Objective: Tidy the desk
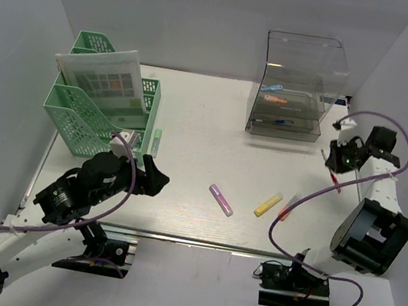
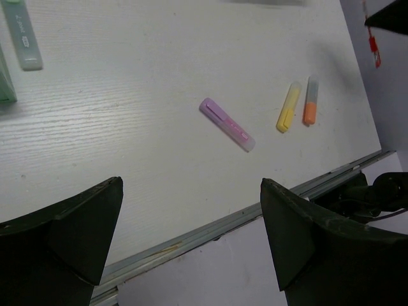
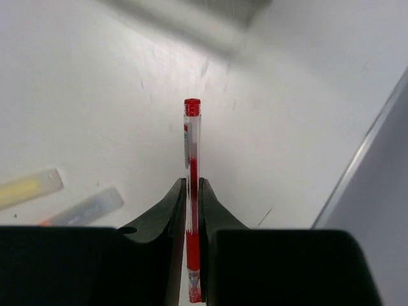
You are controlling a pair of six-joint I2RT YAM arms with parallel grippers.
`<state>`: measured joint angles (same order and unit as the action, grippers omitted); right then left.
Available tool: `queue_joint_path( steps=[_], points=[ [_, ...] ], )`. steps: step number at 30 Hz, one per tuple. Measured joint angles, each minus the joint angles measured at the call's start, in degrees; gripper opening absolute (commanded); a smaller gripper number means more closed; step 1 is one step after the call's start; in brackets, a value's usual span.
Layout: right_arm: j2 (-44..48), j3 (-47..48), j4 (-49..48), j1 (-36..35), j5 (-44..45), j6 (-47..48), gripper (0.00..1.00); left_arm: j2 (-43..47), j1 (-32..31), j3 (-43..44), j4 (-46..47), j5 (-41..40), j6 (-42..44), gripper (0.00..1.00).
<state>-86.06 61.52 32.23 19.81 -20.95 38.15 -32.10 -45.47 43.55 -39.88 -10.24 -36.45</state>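
Note:
The white desk (image 1: 210,115) carries loose highlighters: a purple one (image 1: 220,200) (image 2: 227,124), a yellow one (image 1: 268,203) (image 2: 288,107), an orange one (image 1: 289,205) (image 2: 310,101) and a pale green one (image 1: 156,141) (image 2: 23,35). My right gripper (image 1: 341,155) (image 3: 192,182) is shut on a red pen (image 3: 192,140), held above the desk's right side; the pen's capped end sticks out past the fingertips. At the front left my left gripper (image 1: 155,176) (image 2: 191,183) hangs open and empty over the desk's front rail (image 2: 210,226).
A clear drawer box (image 1: 297,82) with pens in its trays stands at the back right. A green mesh file tray (image 1: 86,115) holding a printed sheet (image 1: 106,83) stands at the back left. Pale grey walls enclose the desk.

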Motion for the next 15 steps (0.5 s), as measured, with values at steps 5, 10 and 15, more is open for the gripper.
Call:
queue_joint_path(
  steps=[5, 10, 15],
  points=[
    [1.4, 11.3, 1.4, -4.5, -11.2, 10.2, 0.0, 0.3, 0.0, 0.0, 1.4, 0.4, 0.1, 0.98],
    [-3.0, 20.7, 4.4, -11.2, -14.4, 20.9, 0.0, -1.1, 0.0, 0.0, 2.3, 0.4, 0.9, 0.98],
    [-10.9, 29.7, 7.3, -16.2, -13.7, 31.3, 0.0, -5.0, 0.0, 0.0, 3.3, 0.3, 1.9, 0.98]
  ],
)
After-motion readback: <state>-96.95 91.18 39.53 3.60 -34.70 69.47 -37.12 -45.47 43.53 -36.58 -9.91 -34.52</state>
